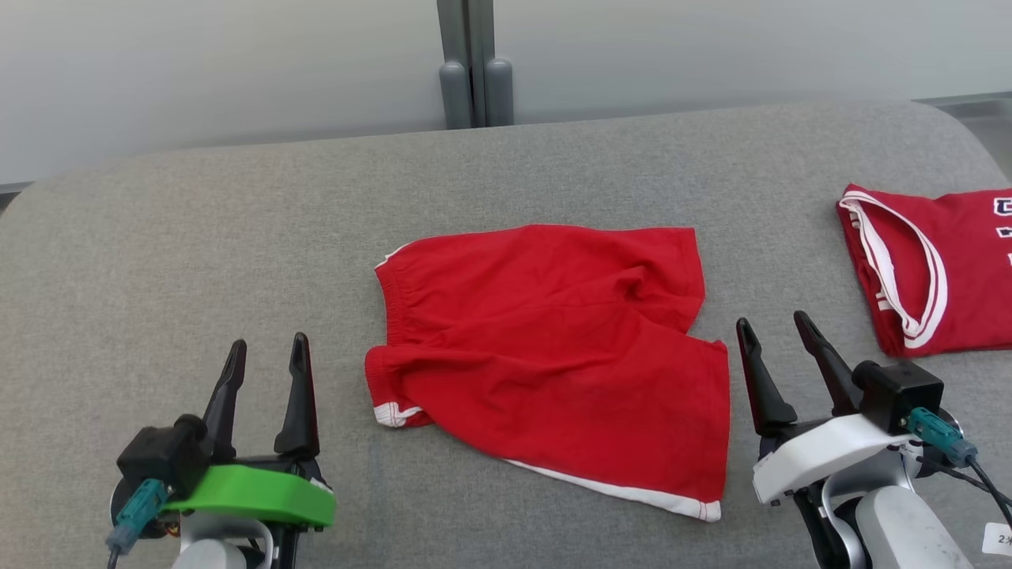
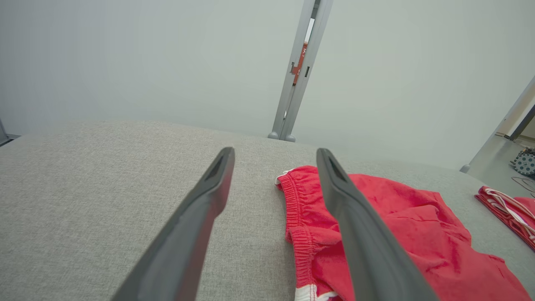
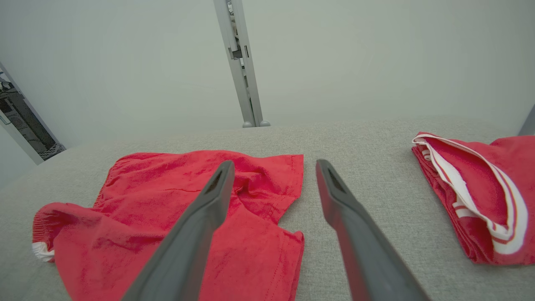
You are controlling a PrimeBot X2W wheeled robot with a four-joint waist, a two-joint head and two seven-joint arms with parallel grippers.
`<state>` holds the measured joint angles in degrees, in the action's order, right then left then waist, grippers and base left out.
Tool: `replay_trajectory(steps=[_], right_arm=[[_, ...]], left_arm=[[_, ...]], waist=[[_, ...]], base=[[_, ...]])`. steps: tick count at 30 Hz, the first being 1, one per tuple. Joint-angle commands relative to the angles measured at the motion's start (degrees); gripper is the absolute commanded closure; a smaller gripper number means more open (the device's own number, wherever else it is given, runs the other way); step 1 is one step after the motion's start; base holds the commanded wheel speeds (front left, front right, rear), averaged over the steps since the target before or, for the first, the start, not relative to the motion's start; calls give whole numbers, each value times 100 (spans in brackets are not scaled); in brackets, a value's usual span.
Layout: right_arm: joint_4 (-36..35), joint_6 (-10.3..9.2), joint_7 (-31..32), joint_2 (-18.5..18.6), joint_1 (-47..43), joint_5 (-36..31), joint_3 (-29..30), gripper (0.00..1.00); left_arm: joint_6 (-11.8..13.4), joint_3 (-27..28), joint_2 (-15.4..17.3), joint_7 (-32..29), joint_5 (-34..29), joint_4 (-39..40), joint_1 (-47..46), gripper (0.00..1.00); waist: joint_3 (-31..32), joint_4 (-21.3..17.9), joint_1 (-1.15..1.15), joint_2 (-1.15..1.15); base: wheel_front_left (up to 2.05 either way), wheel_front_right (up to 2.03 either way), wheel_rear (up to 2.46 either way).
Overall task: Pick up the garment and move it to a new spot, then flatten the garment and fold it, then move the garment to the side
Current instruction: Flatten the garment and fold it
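The left gripper (image 1: 269,344), dark-fingered on a green mount, is held with fingers apart and empty over the grey fabric-covered desk (image 1: 198,237). The red fabric shorts (image 1: 553,356), white-hemmed and rumpled, are laid at the desk's middle. Just right of them, the right gripper (image 1: 771,320) is likewise spread and empty. A folded red jersey (image 1: 949,269) with white trim is seen farthest right.

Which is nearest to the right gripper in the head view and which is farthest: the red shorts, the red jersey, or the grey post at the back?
1. The red shorts, immediately left of the right gripper, with their hem beside its fingers.
2. The red jersey, off to its right at the edge of the view.
3. The grey post, far back in the middle.
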<state>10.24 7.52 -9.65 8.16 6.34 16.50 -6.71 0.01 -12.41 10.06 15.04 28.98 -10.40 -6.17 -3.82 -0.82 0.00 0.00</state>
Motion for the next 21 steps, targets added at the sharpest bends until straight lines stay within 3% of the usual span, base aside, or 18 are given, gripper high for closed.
replay_trajectory(steps=[1, 5, 12, 21], right_arm=[[8, -7, 34, -5, -61, -17, 2, 0], [138, -7, 121, -41, -150, 7, 21, 0], [300, -8, 359, -41, -85, -41, 138, 0], [1093, -6, 2043, -233, 556, -82, 657, 0]], left_arm=[[-92, 122, -77, 12, -144, 69, 156, 0], [-392, 534, -338, 13, -631, 202, 480, 0], [-606, 931, -582, 15, -951, 321, 723, 0], [-727, 928, -680, 14, -1112, 277, 469, 0]], waist=[[110, 103, 0, 0], [174, 131, 0, 0], [147, 154, 0, 0], [-156, 257, 0, 0]], base=[[0, 0, 0], [0, 0, 0], [0, 0, 0], [0, 0, 0]])
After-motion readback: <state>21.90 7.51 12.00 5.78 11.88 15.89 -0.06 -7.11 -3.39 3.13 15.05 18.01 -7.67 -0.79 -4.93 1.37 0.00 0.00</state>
